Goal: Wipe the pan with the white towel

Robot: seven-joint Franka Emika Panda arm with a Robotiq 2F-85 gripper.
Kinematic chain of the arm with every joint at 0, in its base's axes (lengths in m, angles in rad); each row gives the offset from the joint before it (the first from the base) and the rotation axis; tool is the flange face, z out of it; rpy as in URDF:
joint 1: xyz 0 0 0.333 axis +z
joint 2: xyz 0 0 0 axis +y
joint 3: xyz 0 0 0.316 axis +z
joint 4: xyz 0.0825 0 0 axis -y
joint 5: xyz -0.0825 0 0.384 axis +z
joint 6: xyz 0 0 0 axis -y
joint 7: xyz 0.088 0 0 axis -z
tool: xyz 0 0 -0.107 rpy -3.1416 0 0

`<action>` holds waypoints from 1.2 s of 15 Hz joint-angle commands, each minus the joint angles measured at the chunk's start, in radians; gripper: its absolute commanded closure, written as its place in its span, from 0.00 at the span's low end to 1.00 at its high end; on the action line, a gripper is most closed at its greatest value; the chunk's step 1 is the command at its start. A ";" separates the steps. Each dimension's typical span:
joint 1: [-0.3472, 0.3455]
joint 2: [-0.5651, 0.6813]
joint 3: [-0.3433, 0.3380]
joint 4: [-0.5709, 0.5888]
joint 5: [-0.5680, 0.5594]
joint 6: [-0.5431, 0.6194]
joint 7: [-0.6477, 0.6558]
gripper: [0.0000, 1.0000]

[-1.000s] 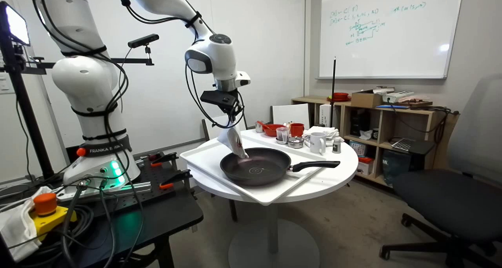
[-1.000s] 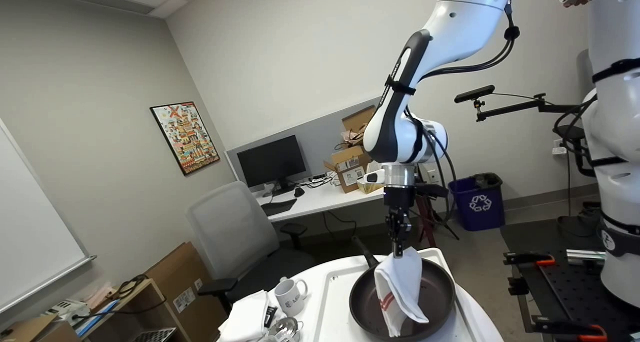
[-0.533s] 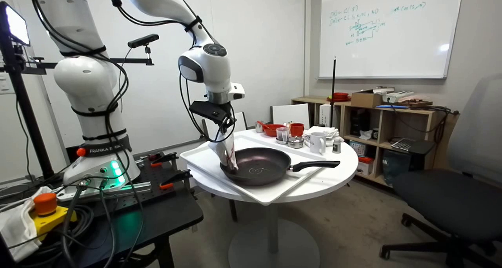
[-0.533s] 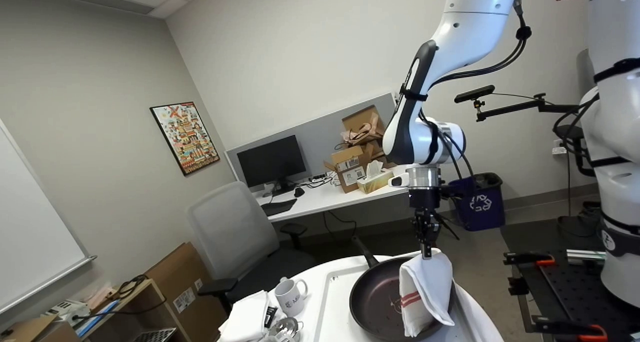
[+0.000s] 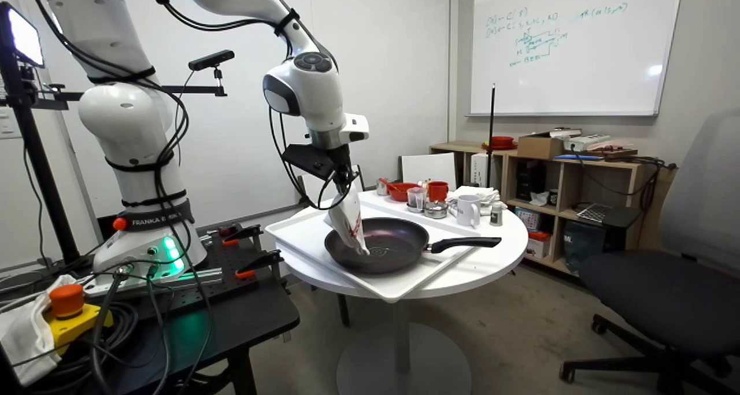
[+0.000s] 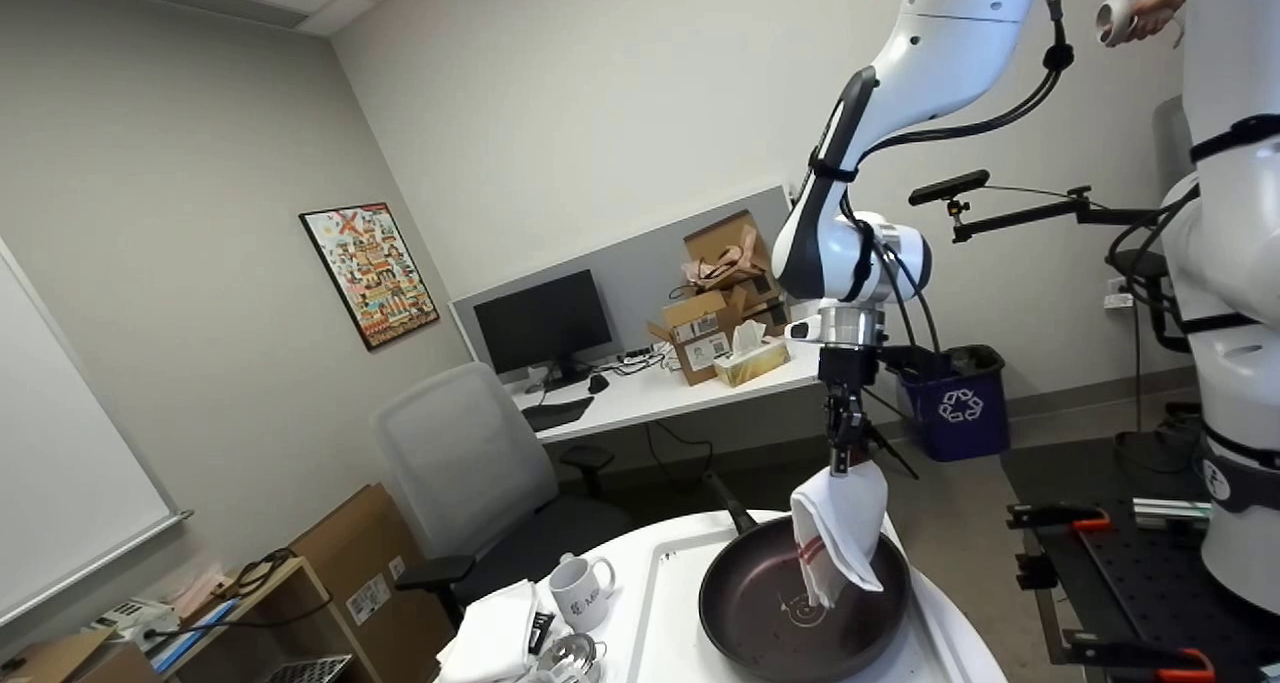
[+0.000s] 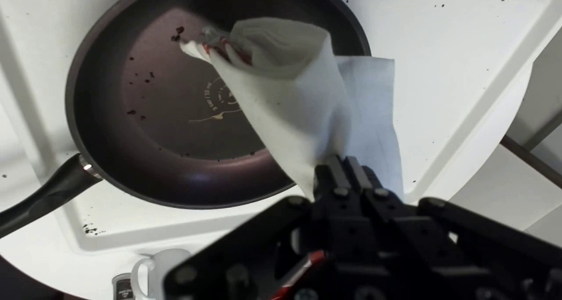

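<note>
Moved the white towel [image 7: 281, 93] a bit since a moment ago: brought in from the rim of the pan [image 5: 399, 242] opposite its handle [image 5: 465, 243] to hang further over the inside, and raised slightly too. Still got it clenched in the hand [image 7: 346, 164], up above the pan; can't tell if touching the pan's floor at the low end. Can spot dark specks [image 7: 176, 38] in the pan and more on the white tray [image 5: 303, 233] under it, then a round white table [image 5: 504, 255] below that. Behind the pan, in an exterior view, got a red bowl [image 5: 400, 195] and white mug [image 5: 466, 211]. Well away from the pan, can see a whiteboard [image 5: 561, 88], office chair [image 5: 688, 291], monitor [image 6: 545, 323] and recycling bin [image 6: 955, 433].
</note>
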 commanded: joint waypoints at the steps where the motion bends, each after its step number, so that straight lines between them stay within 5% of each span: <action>1: 0.019 0.063 -0.004 0.063 0.010 -0.005 0.051 0.99; 18: -0.002 0.550 0.083 0.462 -0.186 -0.099 0.445 0.99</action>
